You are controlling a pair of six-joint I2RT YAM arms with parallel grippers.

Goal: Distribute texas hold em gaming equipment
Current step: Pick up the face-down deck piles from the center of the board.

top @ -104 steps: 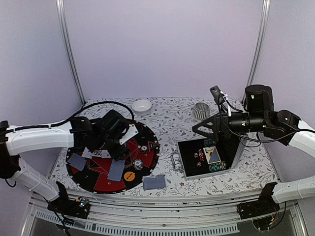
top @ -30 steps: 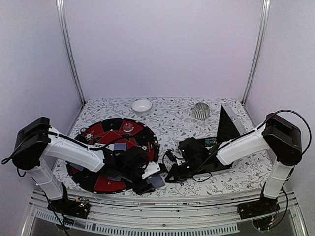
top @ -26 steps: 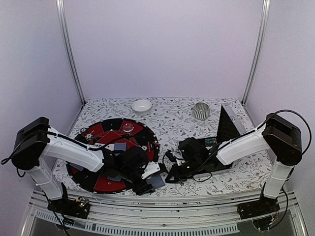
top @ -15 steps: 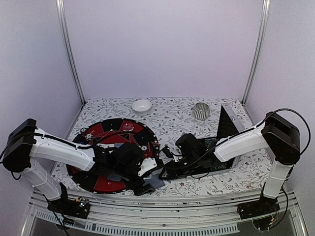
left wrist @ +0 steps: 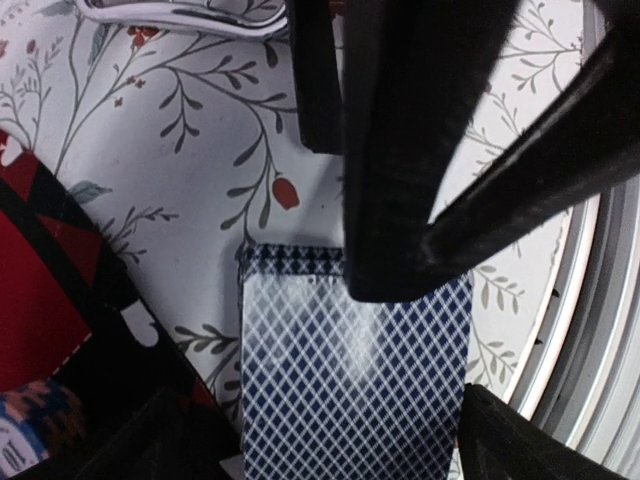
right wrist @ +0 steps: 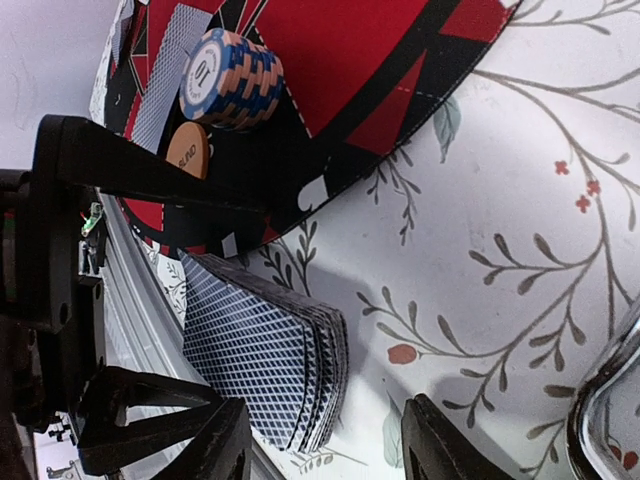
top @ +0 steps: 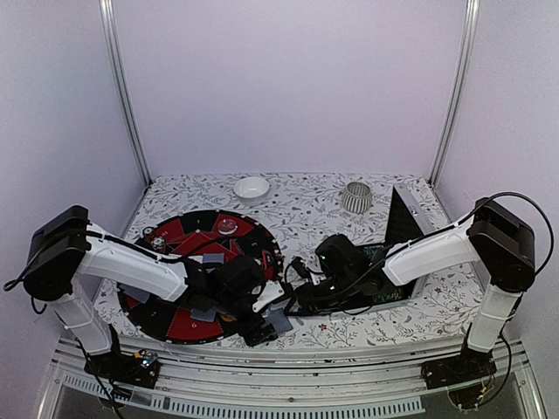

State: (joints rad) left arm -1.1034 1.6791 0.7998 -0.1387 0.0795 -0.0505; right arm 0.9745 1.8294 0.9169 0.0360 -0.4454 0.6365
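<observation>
A deck of blue diamond-backed playing cards [left wrist: 355, 390] lies slightly fanned on the floral table by the near edge, beside the round red-and-black board [right wrist: 330, 80]. My left gripper [left wrist: 320, 440] hangs over the deck, open, its fingers outside both long edges. My right gripper [right wrist: 325, 440] is open too, low over the deck [right wrist: 265, 370], touching nothing. On the board stand a striped poker chip stack [right wrist: 232, 80] and an orange button disc [right wrist: 187, 150]. From above, both grippers meet at the deck [top: 279, 320], the left gripper [top: 262, 330] nearer and the right gripper [top: 293, 305] behind.
An open black case [top: 395, 278] stands at the right, its lid upright. A white bowl [top: 251, 188] and a ribbed grey cup [top: 356, 197] sit at the back. Single cards [top: 214, 260] lie on the board [top: 166, 237]. The table's metal front rail [left wrist: 590, 330] runs right beside the deck.
My right gripper went from wide open to half open, and the deck now lies free on the table. The left gripper opened wider over it. Both arms came down a good way.
</observation>
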